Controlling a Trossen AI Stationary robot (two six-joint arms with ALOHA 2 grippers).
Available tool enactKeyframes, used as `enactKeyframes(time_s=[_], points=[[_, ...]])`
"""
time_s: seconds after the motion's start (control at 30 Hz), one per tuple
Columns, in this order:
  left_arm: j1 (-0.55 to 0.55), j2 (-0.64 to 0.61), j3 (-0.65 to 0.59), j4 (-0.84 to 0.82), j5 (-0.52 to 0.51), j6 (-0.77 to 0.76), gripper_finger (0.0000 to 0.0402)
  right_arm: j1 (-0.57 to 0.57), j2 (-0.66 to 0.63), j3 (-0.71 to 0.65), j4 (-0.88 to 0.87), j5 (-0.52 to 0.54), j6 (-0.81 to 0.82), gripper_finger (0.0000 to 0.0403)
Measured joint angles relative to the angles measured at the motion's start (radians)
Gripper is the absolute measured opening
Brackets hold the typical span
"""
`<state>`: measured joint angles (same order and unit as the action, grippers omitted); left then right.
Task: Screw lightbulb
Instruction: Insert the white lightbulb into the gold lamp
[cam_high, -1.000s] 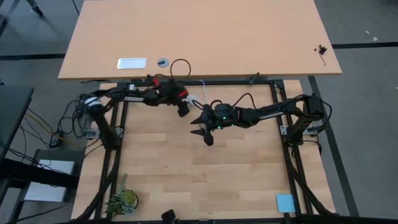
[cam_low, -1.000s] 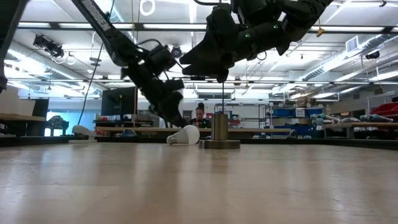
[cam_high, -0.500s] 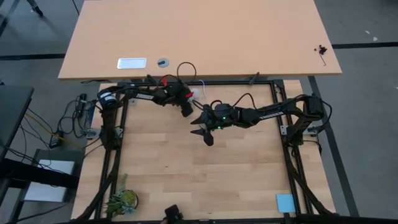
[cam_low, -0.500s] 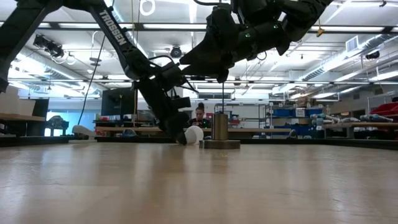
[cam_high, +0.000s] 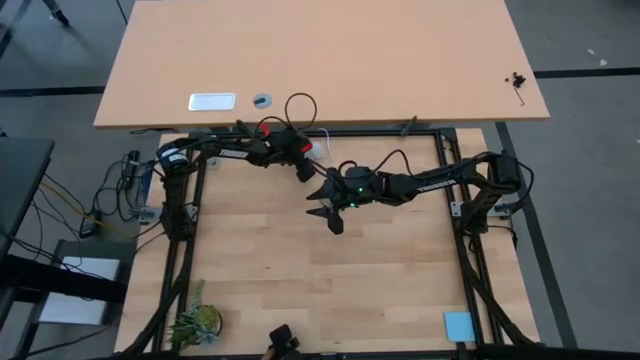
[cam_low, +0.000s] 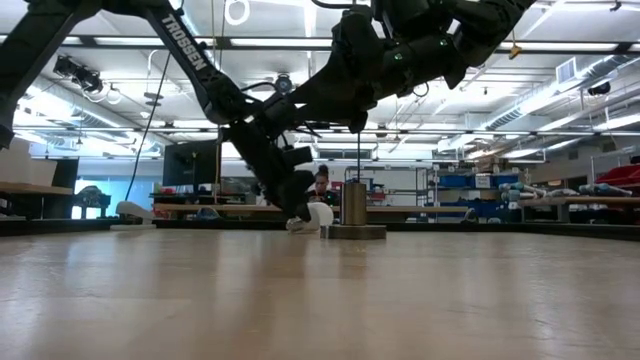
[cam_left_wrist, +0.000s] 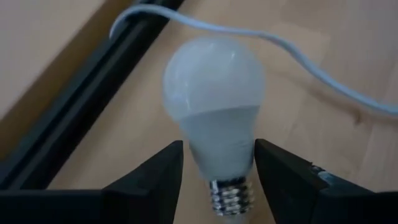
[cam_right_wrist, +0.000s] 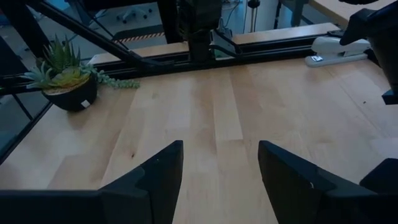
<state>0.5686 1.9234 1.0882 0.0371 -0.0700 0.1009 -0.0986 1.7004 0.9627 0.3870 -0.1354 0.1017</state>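
The white lightbulb (cam_left_wrist: 214, 118) lies on its side on the wooden table near the far edge, its screw end (cam_left_wrist: 229, 196) pointing back toward my left gripper. My left gripper (cam_left_wrist: 219, 146) is open and slants down over the bulb (cam_low: 320, 214), one finger on each side of the bulb's neck. Close beside it the grey socket (cam_low: 355, 210) stands upright on its base, and its white cord (cam_left_wrist: 311, 68) runs past the bulb. My right gripper (cam_high: 325, 205) hovers open above the table's middle with nothing between its fingers (cam_right_wrist: 155, 180). My left gripper has its two fingers (cam_left_wrist: 168, 168) beside the bulb's neck (cam_left_wrist: 221, 149), slanting down from the table's left. The bulb rests on the table. I cannot tell whether either finger touches it.
A black frame rail (cam_left_wrist: 74, 124) runs along the far edge just behind the bulb. A potted succulent (cam_high: 195, 322) stands at the near left corner, a blue pad (cam_high: 458, 325) at the near right, and a stapler (cam_right_wrist: 339, 46) by the rail.
My left gripper has gone down and toward the bulb and socket, so its fingers now straddle the bulb's neck. In the low view the bulb sits slightly closer to the socket than before. My right gripper has kept still.
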Motion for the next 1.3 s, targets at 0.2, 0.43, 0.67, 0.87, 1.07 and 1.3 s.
enactKeyframes(time_s=[0.2,0.43,0.67,0.87,1.07,1.3], points=[[0.016,0.000,-0.001,0.000,0.001,0.001,0.0201,0.000,0.000,0.000,0.000,0.001,0.000,0.0215],[0.016,0.004,-0.001,0.000,0.033,0.050,0.0160,0.001,0.000,0.000,0.000,0.002,0.000,0.0215],[0.016,0.010,0.000,0.013,0.036,0.058,0.0101,0.001,0.000,0.000,0.001,0.004,0.000,0.0215],[0.016,-0.036,-0.003,-0.019,0.012,0.072,0.0085,0.001,-0.005,0.000,0.021,-0.020,0.000,0.0215],[0.016,-0.131,-0.003,-0.018,0.015,0.072,0.0048,0.001,-0.078,0.000,-0.004,-0.023,-0.024,0.0215],[0.024,-0.195,-0.001,-0.059,0.034,0.024,0.0006,-0.003,-0.216,0.000,-0.121,-0.011,-0.027,0.0215]])
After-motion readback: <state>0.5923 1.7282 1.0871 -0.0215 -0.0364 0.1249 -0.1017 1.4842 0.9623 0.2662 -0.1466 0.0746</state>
